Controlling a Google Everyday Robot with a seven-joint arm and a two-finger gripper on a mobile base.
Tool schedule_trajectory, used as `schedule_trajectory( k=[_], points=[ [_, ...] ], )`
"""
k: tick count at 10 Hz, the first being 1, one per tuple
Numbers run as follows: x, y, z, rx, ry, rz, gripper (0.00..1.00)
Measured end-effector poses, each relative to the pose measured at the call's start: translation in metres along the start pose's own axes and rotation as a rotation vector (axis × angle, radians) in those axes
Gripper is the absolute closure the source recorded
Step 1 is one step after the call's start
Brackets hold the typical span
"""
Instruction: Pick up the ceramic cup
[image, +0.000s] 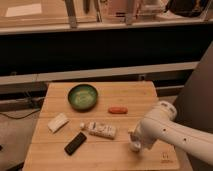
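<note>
My gripper (134, 144) is at the end of the white arm (165, 131), low over the right front part of the wooden table (125, 92). A small pale, rounded shape (131, 132) shows right at the gripper; it may be the white ceramic cup, but the arm covers most of it. I cannot tell whether the gripper holds it. No other small white cup shows on the table.
A wide dark green bowl (82, 96) sits at the back left. A small orange-red object (118, 110) lies mid-table. A white lying packet (100, 129), a black flat object (75, 143) and a white block (58, 122) lie at the front left. A dark counter stands behind.
</note>
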Motion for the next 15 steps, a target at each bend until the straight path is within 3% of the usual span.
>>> schedule_trajectory(
  k=[2, 4, 7, 13, 15],
  points=[
    [0.0016, -0.0011, -0.0012, 0.002, 0.002, -0.008, 0.61],
    [0.0003, -0.0012, 0.0005, 0.003, -0.001, -0.015, 0.44],
    [0.0006, -0.0033, -0.0015, 0.006, -0.003, -0.028, 0.33],
    [0.0016, -0.0050, -0.0019, 0.011, -0.003, -0.050, 0.43],
    [0.0009, -0.0054, -0.0047, 0.015, -0.005, -0.059, 0.64]
  ],
)
